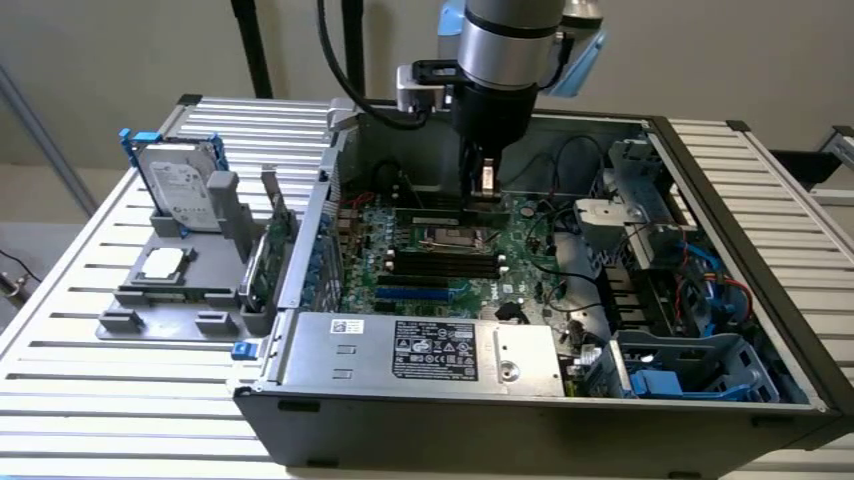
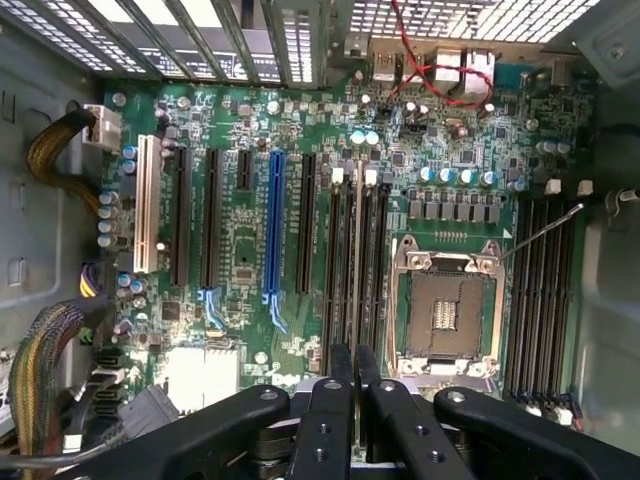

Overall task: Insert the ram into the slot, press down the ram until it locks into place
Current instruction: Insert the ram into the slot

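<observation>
My gripper (image 1: 485, 192) hangs inside the open computer case, just above the motherboard (image 1: 400, 285). In the wrist view its two black fingers (image 2: 340, 385) stand close together, shut on the ram (image 2: 357, 250). The ram shows edge-on as a thin pale strip. It lies along the bank of black memory slots (image 2: 332, 260) beside the CPU socket (image 2: 445, 310), between white end clips (image 2: 338, 176). Whether it sits in a slot I cannot tell.
A second bank of memory slots (image 2: 540, 290) lies past the socket. Beside the first bank is a blue expansion slot (image 2: 275, 230). Cable bundles (image 2: 45, 150) line the case wall. The power supply (image 1: 427, 350) fills the case front. Outside, a hard drive (image 1: 180, 190) and a green card (image 1: 276, 250) stand on a grey holder.
</observation>
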`<state>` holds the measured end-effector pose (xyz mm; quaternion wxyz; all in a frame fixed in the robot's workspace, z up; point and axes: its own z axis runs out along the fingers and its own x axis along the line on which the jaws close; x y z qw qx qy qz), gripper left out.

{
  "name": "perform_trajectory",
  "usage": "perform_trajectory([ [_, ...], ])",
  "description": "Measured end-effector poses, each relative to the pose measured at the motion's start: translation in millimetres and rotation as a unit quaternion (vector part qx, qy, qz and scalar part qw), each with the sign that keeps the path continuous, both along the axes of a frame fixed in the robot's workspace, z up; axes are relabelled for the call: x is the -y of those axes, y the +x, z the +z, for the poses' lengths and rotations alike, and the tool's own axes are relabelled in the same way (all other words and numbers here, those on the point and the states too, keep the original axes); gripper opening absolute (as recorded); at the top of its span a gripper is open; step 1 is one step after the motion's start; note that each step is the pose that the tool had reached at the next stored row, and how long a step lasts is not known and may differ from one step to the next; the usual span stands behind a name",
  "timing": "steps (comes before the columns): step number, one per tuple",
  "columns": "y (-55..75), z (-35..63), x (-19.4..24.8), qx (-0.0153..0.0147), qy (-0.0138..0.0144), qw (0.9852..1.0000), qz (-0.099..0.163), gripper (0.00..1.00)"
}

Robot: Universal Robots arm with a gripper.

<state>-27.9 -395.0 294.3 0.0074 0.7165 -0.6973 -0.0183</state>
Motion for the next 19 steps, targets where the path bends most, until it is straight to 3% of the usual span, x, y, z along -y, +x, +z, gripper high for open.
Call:
perform_trajectory([
  [6, 4.6, -10.8, -0.5, 0.0, 0.0, 1.0, -0.004, 0.13],
  [10, 4.8, -17.7, -0.7, 0.0, -0.0015, 1.0, -0.009, 0.13],
  [19, 3.6, -30.2, -1.0, 0.0001, -0.0119, 0.9998, -0.013, 0.13],
])
